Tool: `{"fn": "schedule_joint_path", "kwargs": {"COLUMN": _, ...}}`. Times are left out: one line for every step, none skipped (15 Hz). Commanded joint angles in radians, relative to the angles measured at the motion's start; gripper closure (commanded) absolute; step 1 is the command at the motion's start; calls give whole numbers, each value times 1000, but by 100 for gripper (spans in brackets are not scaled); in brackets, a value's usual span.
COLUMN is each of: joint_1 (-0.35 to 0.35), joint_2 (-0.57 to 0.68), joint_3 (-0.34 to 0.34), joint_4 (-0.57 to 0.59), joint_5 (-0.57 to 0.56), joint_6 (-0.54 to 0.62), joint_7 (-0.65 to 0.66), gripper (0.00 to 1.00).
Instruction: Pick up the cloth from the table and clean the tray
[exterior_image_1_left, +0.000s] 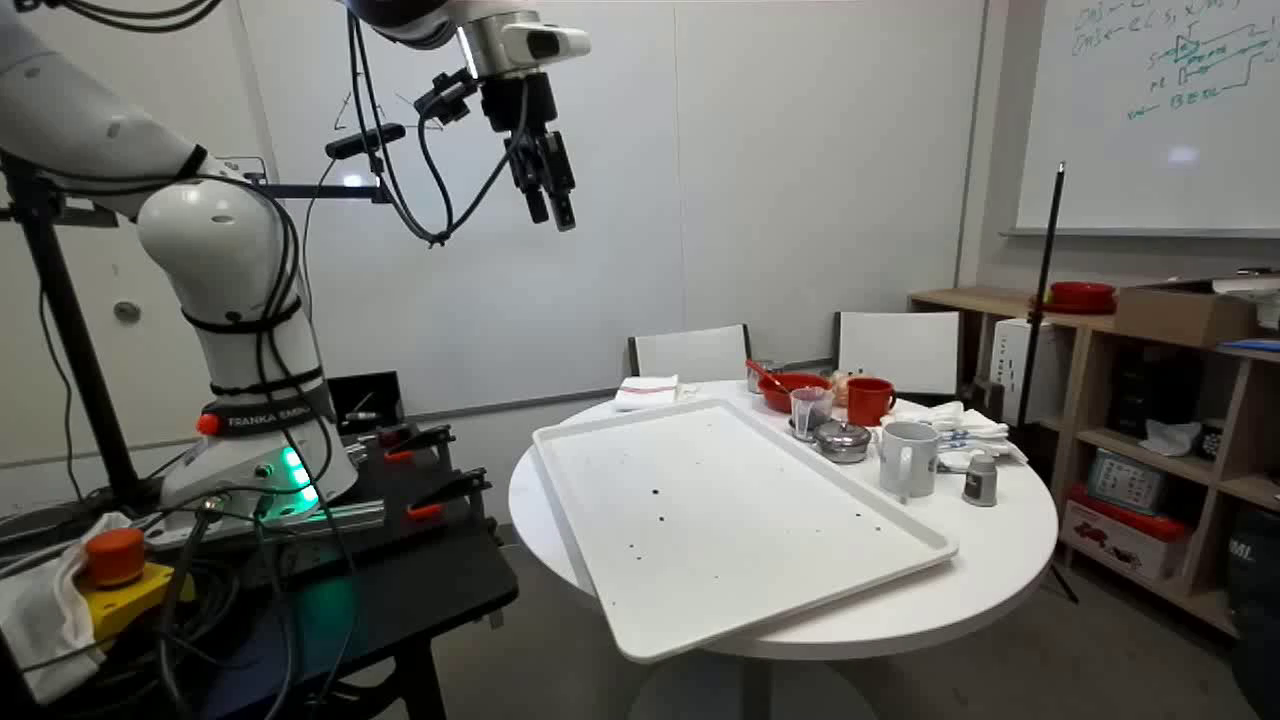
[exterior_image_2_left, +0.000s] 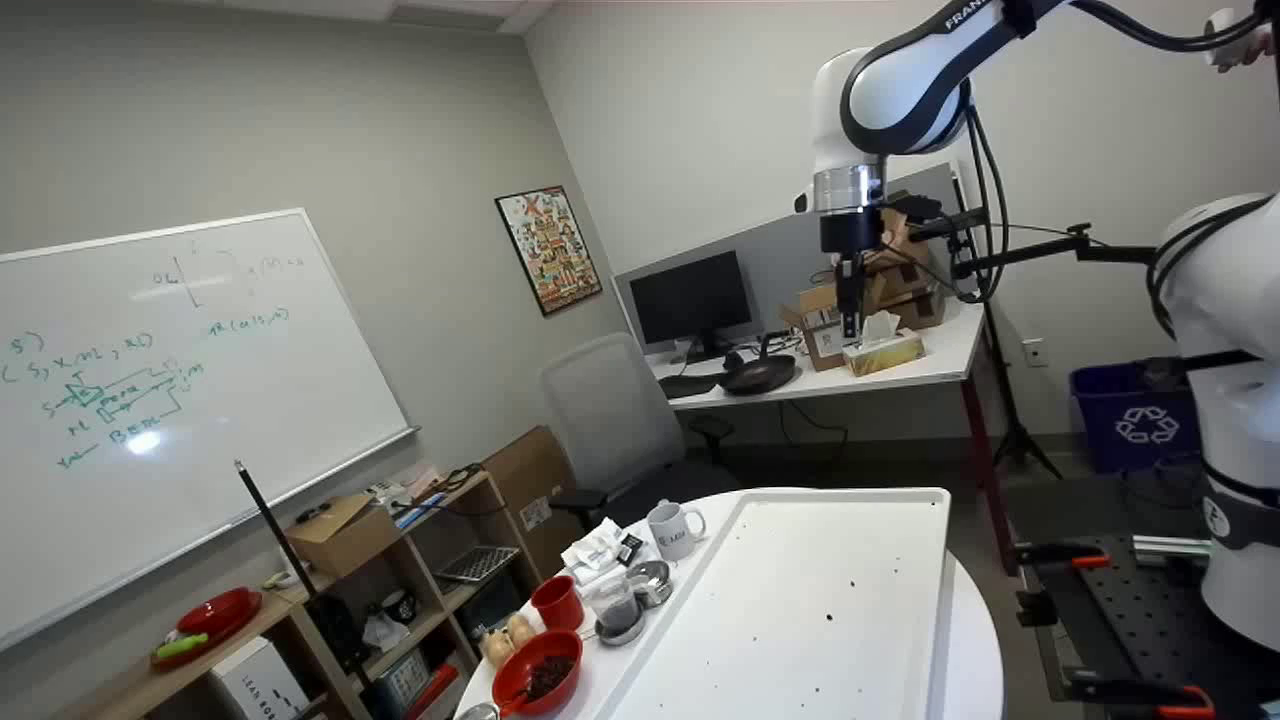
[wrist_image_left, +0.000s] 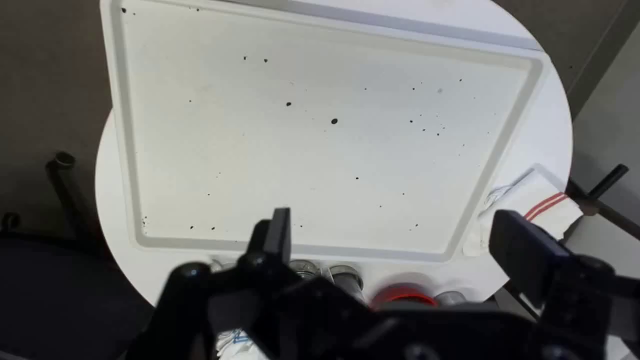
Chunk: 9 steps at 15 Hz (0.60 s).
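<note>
A large white tray (exterior_image_1_left: 760, 480) lies on the round white table (exterior_image_1_left: 990, 570), one corner jutting past the table's edge; several dark specks dot its surface. The cloth (wrist_image_left: 540, 195), white and folded with red stripes, rests beside a short side of the tray in the wrist view, partly covered by a finger. In an exterior view the same cloth (exterior_image_1_left: 646, 392) sits at the table's far edge; it is outside the other picture. High above the table hangs my gripper (exterior_image_1_left: 552, 212), clear of tray and cloth. Its fingers (wrist_image_left: 279, 235) stand wide apart with nothing between them.
Along one long side of the tray stand a red bowl (exterior_image_1_left: 795, 390), a red mug (exterior_image_1_left: 871, 402), a grey mug (exterior_image_1_left: 908, 460), a metal lidded pot (exterior_image_1_left: 842, 440) and a small grey shaker (exterior_image_1_left: 981, 482). White crumpled fabric (exterior_image_1_left: 960, 430) lies behind them. Chairs (exterior_image_1_left: 690, 353) back the table.
</note>
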Motion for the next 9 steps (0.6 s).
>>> {"fn": "schedule_joint_path", "kwargs": {"joint_1": -11, "joint_2": 3, "joint_3": 9, "joint_4": 2, "joint_5": 9, "joint_6": -2, "joint_7": -7, "gripper": 0}}
{"fn": "schedule_joint_path", "kwargs": {"joint_1": -11, "joint_2": 3, "joint_3": 9, "joint_4": 2, "joint_5": 9, "joint_6": -2, "joint_7": -7, "gripper": 0}}
{"fn": "schedule_joint_path", "kwargs": {"joint_1": -11, "joint_2": 3, "joint_3": 9, "joint_4": 2, "joint_5": 9, "joint_6": -2, "joint_7": -7, "gripper": 0}}
{"fn": "schedule_joint_path", "kwargs": {"joint_1": -11, "joint_2": 3, "joint_3": 9, "joint_4": 2, "joint_5": 9, "joint_6": -2, "joint_7": -7, "gripper": 0}}
{"fn": "schedule_joint_path", "kwargs": {"joint_1": -11, "joint_2": 3, "joint_3": 9, "joint_4": 2, "joint_5": 9, "joint_6": -2, "joint_7": -7, "gripper": 0}}
{"fn": "schedule_joint_path", "kwargs": {"joint_1": -11, "joint_2": 3, "joint_3": 9, "joint_4": 2, "joint_5": 9, "joint_6": -2, "joint_7": -7, "gripper": 0}}
{"fn": "schedule_joint_path", "kwargs": {"joint_1": -4, "joint_2": 15, "joint_3": 12, "joint_4": 7, "joint_5": 10, "joint_6": 8, "joint_7": -7, "gripper": 0}}
{"fn": "schedule_joint_path", "kwargs": {"joint_1": 1, "joint_2": 25, "joint_3": 17, "joint_4": 10, "joint_5": 8, "joint_6": 20, "joint_7": -6, "gripper": 0}}
{"fn": "schedule_joint_path", "kwargs": {"joint_1": 14, "joint_2": 47, "joint_3": 22, "joint_4": 18, "joint_5": 12, "joint_6": 30, "joint_7": -9, "gripper": 0}}
